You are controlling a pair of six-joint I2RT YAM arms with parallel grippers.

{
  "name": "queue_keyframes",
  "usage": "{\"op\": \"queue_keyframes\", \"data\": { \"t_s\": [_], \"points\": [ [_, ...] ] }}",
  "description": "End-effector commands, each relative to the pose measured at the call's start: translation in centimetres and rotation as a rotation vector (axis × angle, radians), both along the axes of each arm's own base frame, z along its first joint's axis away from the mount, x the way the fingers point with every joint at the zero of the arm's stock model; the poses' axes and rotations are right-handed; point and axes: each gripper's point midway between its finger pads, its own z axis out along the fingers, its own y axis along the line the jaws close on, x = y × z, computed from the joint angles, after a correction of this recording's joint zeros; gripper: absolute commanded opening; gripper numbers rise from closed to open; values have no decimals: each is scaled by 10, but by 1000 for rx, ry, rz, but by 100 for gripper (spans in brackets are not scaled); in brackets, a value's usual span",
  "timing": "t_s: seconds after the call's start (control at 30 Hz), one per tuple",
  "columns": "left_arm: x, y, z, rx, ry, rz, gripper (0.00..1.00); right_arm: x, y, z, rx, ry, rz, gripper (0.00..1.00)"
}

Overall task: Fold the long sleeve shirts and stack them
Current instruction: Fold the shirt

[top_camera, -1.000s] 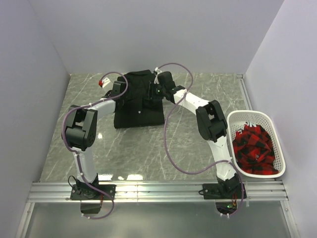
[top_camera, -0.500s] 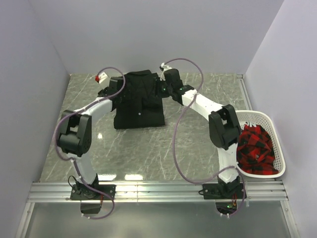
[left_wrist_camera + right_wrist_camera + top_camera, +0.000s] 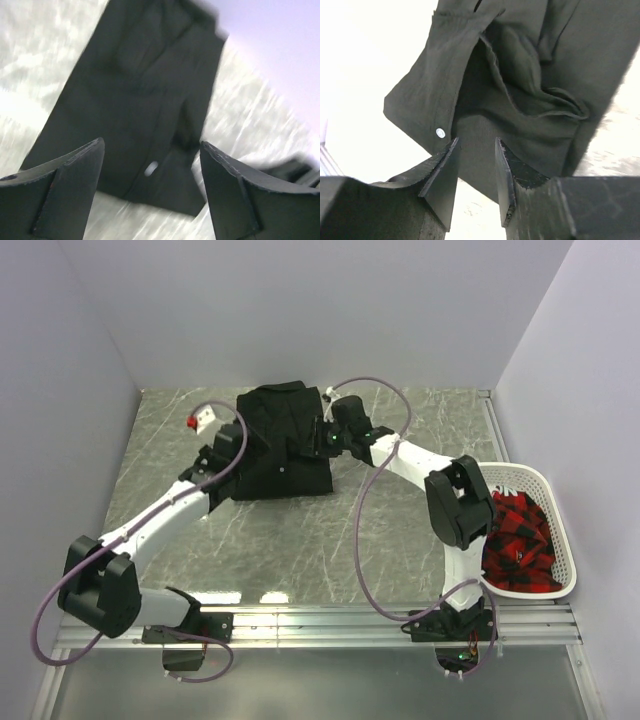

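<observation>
Grey marbled worktop (image 3: 300, 550) is filling the floor of a pale lilac booth, with a metal rail (image 3: 320, 625) running along its near edge. From the near left corner the left arm (image 3: 150, 525) is stretching diagonally toward the far middle. From the near right corner the right arm (image 3: 455, 505) is rising and bending back toward the same spot. At the right edge a white slatted basket (image 3: 560, 505) is sitting with red-and-black checked cloth (image 3: 515, 540) heaped inside it.

Farther in, the left gripper (image 3: 222, 445) is hovering at the left side of the black shirt (image 3: 280, 445). In its wrist view the left gripper (image 3: 150, 185) is standing with its jaws spread wide and nothing between them. The black shirt (image 3: 145, 100) is lying below and beyond it, one pale button (image 3: 150, 168) showing.

The right gripper (image 3: 322, 435) is hanging at the shirt's right side. Seen from its wrist, the right gripper (image 3: 475, 175) is showing only a narrow gap between its jaws and is pinching nothing, poised over the rumpled black shirt (image 3: 520, 90) beside a small button (image 3: 440, 132).

That shirt is lying folded near the middle of the far edge, collar toward the back wall. A small red-and-white object (image 3: 203, 421) is mounted on the left gripper.
</observation>
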Motion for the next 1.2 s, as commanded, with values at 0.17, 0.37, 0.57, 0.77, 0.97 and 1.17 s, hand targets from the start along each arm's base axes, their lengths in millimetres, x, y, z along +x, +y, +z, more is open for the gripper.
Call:
{"op": "queue_keyframes", "data": {
  "t_s": [0.17, 0.37, 0.57, 0.77, 0.97, 1.17],
  "points": [
    [-32, -11, -70, -34, 103, -46, 78, 17, 31, -22, 77, 32, 37, 40],
    [-35, -15, -79, -35, 121, -55, 76, 49, 42, -41, 44, 14, 28, 39],
    [-38, -10, -75, -22, 99, -41, 76, 87, 42, -54, 18, -20, -11, 39],
    [-38, -8, -73, -3, 89, -39, 76, 111, 39, -39, 57, -34, -48, 42],
    [-32, -13, -65, -7, 79, -49, 77, 121, 28, 0, 89, -79, -89, 45],
    [-23, -16, -48, 6, 60, -58, 77, 89, 23, 40, 157, -76, -41, 45]
  ]
}}
